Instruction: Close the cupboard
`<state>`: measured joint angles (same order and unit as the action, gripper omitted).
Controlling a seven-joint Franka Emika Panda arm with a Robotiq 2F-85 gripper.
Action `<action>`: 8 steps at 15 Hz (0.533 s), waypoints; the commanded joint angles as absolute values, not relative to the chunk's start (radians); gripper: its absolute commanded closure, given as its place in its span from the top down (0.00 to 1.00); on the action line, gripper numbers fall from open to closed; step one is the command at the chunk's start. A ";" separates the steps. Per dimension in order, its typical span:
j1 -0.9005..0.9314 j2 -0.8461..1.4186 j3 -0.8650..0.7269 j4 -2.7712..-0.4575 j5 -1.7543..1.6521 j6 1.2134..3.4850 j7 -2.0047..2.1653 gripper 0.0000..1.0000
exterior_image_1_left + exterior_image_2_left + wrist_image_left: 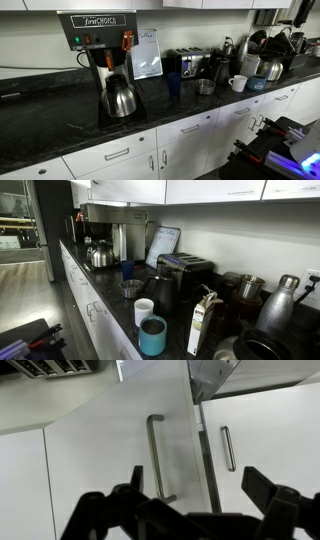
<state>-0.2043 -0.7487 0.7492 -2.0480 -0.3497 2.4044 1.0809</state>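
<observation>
**Wrist view, left to right.** The cupboard door is filling most of the frame, its bar handle standing just left of a dark seam. Beyond the seam, the neighbouring door is showing 1 shorter handle. The gripper is hovering at the bottom edge, its 2 fingers spread wide and holding nothing. The door is standing ajar, so the closing push is still to be done. The next move is calling for 1 real push on the open door to swing it shut.
</observation>
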 commanded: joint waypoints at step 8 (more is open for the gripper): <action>-0.229 -0.728 0.752 -2.029 -0.325 2.381 1.120 1.00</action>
